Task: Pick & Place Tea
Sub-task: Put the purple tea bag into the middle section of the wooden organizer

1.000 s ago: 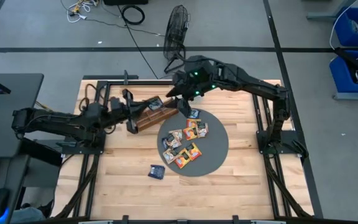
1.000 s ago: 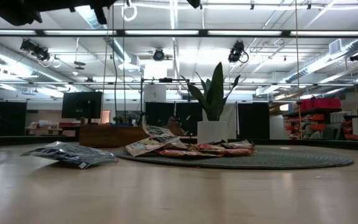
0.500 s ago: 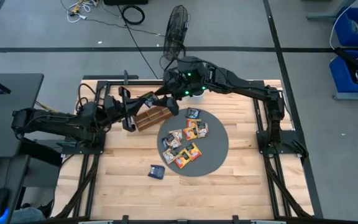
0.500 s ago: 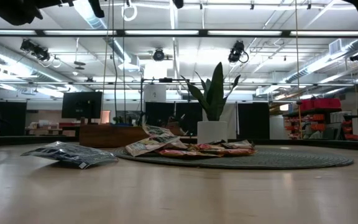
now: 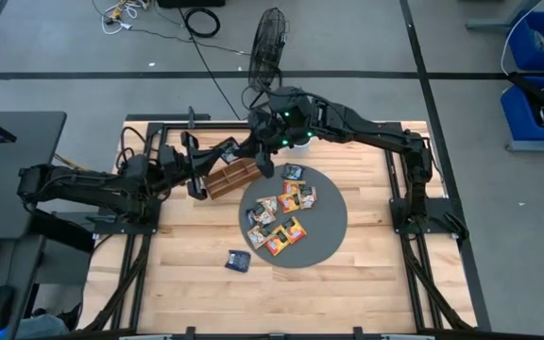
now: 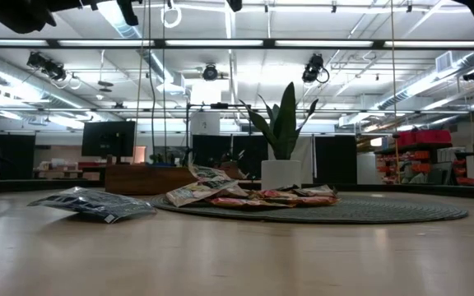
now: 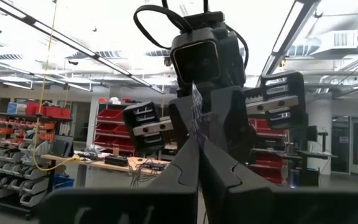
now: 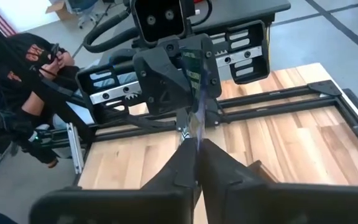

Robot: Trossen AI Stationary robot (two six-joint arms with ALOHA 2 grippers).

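A small tea sachet hangs in the air above the far end of the wooden tray, held between my two grippers. My left gripper is shut on it from the table's left. My right gripper is shut on it from the right. In both wrist views the sachet shows edge-on, as a thin dark strip. Several more sachets lie on the round grey mat. One dark blue sachet lies flat on the wood nearer the front. My left gripper pinches the sachet's left-hand edge between its two fingers, coming about level from the table's left. The sachet stands on edge, clear of the tray. My right gripper pinches the opposite edge between its two fingers, coming from the table's right and slanting slightly down.
The tray lies slantwise at the mat's far left edge. A potted plant stands on the table just behind the mat, and a fan stands beyond the table's far edge. A person sits behind the left arm. Bare wood lies at the front.
My right gripper has moved toward the table's left, up to the sachet that my left gripper holds aloft, and has taken hold of its free edge. The sachet has stayed lifted above the tray.
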